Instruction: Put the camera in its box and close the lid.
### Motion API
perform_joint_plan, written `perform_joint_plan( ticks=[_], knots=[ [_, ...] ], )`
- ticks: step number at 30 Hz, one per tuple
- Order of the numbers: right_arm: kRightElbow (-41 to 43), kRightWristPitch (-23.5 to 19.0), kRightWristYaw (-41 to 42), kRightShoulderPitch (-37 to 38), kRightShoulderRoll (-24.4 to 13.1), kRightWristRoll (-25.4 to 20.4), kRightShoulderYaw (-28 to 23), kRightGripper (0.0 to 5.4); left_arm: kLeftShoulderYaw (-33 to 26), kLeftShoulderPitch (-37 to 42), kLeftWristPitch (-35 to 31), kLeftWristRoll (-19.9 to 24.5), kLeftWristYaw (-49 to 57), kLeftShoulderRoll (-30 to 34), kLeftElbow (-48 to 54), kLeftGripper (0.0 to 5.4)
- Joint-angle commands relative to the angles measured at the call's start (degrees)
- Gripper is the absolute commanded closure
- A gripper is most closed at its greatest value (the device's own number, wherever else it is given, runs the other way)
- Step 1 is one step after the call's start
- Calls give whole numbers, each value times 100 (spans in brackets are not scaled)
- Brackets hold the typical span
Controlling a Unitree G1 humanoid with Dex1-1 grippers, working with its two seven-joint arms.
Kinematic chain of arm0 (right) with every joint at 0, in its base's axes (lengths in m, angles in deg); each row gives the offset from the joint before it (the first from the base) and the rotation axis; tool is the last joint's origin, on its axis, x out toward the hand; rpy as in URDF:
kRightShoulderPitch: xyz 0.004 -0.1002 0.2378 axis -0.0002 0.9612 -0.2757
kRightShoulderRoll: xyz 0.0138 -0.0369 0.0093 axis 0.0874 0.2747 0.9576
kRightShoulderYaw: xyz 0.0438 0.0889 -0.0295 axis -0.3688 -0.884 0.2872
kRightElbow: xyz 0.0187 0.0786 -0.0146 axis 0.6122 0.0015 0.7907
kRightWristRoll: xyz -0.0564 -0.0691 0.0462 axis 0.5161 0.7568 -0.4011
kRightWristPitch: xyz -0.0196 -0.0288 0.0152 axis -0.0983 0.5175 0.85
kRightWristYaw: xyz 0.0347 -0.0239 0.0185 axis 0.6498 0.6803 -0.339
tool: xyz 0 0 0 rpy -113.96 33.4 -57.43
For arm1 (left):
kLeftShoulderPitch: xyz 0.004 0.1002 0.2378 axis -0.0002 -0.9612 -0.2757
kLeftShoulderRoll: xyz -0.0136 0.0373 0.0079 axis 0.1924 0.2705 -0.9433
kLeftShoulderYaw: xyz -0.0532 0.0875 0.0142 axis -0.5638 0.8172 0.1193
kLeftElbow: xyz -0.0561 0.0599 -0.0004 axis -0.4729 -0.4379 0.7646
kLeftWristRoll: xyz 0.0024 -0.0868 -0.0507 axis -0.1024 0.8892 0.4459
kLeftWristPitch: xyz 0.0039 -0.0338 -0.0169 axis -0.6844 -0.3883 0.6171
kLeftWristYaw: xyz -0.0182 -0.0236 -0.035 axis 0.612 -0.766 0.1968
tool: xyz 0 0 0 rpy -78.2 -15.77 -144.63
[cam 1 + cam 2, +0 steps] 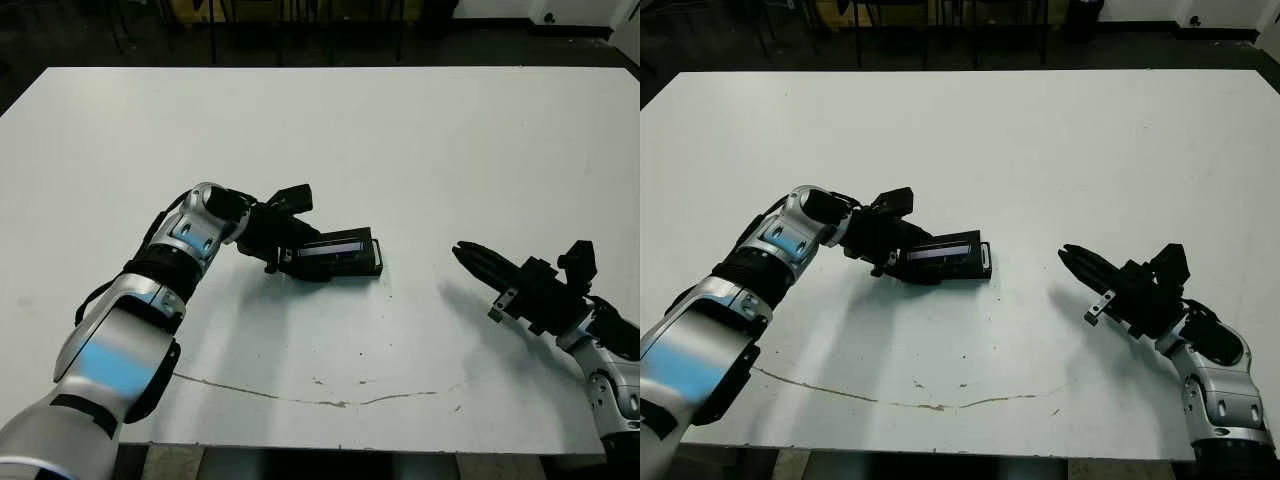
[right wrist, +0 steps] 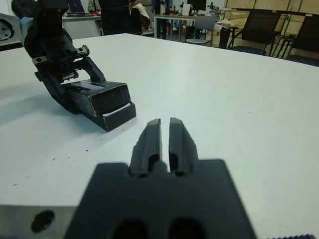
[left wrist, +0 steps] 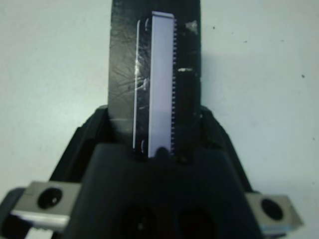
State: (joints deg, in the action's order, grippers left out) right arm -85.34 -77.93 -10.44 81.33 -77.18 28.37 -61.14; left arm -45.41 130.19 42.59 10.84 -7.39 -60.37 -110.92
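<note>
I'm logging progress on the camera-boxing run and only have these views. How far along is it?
Nearly finished, it seems. The lid sits on the box, though the right wrist view shows it raised above a white strip, not fully seated. The camera is not visible, so presumably inside. The left gripper is at the lid's end, gripping it. The right gripper is shut, empty, off to the side. Left: pressing the lid flush.
</note>
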Motion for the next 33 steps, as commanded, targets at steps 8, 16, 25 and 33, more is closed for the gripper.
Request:
perform_joint_plan(
  ticks=[8, 16, 25, 33],
  knots=[
    [-15, -39, -84, 148, -21, 87, -18, 540, -91, 32, -182, -131, -33, -905, -1156, 267],
    [-96, -22, -46, 117, -17, 91, -18, 540, -10, 134, -105, -400, 31, -1246, -1487, 267],
    [-170, 211, -22, 113, 4, 188, -13, 540, 436, 252, -12, -876, 34, -1391, -1487, 267],
    [-230, 285, -23, 111, 2, 227, -6, 540, 769, 247, 339, -1180, -132, -1133, -1418, 267]
  ],
)
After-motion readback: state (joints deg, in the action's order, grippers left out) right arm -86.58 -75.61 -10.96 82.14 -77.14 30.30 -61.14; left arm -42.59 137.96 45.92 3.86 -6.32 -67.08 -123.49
